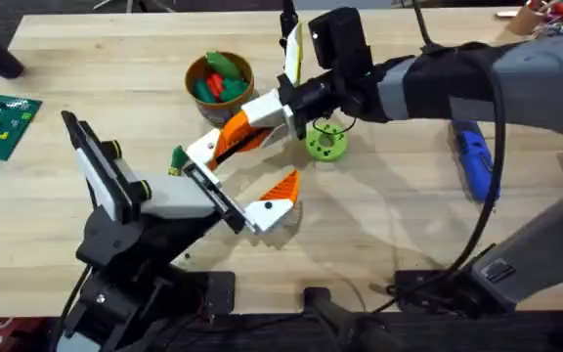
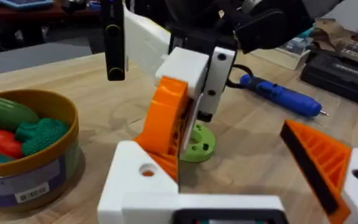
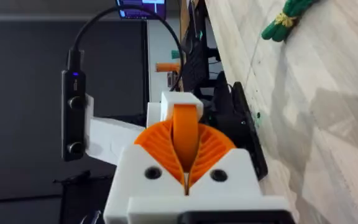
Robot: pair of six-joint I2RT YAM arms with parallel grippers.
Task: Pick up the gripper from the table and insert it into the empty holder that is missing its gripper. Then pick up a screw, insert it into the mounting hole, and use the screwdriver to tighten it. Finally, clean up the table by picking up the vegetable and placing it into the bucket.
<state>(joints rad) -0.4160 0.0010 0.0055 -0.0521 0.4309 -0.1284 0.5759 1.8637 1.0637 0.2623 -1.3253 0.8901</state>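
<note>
My right gripper (image 1: 274,112) reaches in from the right and is shut on the gripper (image 1: 231,137), a long white piece with an orange wedge (image 3: 186,134). The piece's white base (image 2: 143,180) meets the left end of the black holder (image 1: 213,192) at the tip of my left arm. The holder's other end carries a shorter white finger with an orange wedge (image 1: 274,198). A small dark-green vegetable (image 1: 177,156) lies on the table just left of the holder. The tan bucket (image 1: 195,68) behind holds green and red toys. The blue screwdriver (image 1: 475,161) lies at the right. No screw is in view.
A lime-green disc (image 1: 325,143) lies under the right arm's wrist. A green board with small parts (image 1: 3,122) sits at the far left edge. Cables run along the table's front right. Bare wood lies between the bucket and the left edge.
</note>
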